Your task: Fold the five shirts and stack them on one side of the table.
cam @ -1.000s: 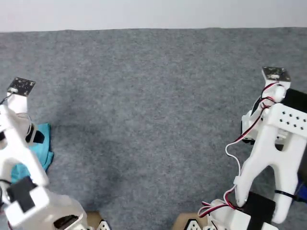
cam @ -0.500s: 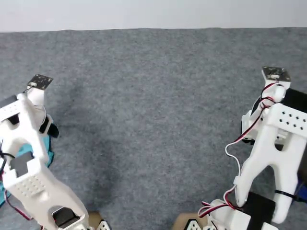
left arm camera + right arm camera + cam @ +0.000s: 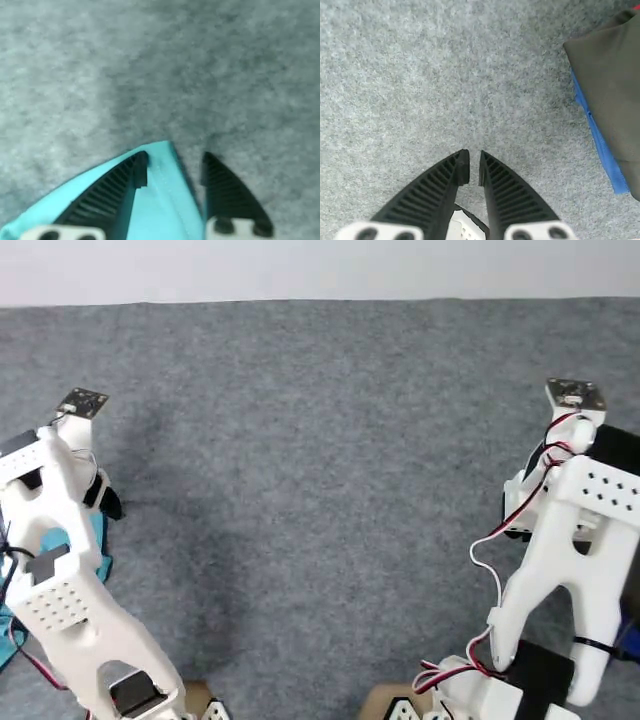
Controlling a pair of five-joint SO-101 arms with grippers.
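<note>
A teal shirt [image 3: 100, 538] lies at the table's left edge, mostly covered by my left arm. In the left wrist view a corner of the teal shirt [image 3: 165, 200] lies between the fingers of my open left gripper [image 3: 174, 160], just above the grey mat. At the table's right edge a dark shirt [image 3: 612, 80] lies on top of a blue shirt [image 3: 600, 145]. My right gripper [image 3: 474, 155] hangs shut over bare mat beside that pile, holding nothing.
Grey felt mat [image 3: 330, 460] covers the table, with a wide bare stretch between the two arms. The dark pile [image 3: 618, 448] sits partly under the right arm. A pale wall runs along the far edge.
My left arm has swung right and forward over the teal shirt, covering more of it. The right arm has not moved.
</note>
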